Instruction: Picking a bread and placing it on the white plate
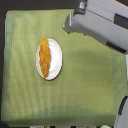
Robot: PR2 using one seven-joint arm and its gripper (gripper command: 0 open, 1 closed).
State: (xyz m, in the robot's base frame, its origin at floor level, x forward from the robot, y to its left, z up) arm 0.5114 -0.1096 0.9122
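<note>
The bread (45,57), a long golden-orange twisted loaf, lies lengthwise on the white plate (55,58), toward the plate's side at the exterior view's left. The plate rests on the green cloth at the middle left. My grey arm enters from the top right, and its gripper end (68,26) hangs above the cloth, well apart from the plate and up to its right. The fingers are too blurred to tell whether they stand open or shut. Nothing shows between them.
A green cloth (90,85) covers the table. A dark border runs along the top and the left edge. Part of the robot's pale body (121,112) shows at the bottom right corner.
</note>
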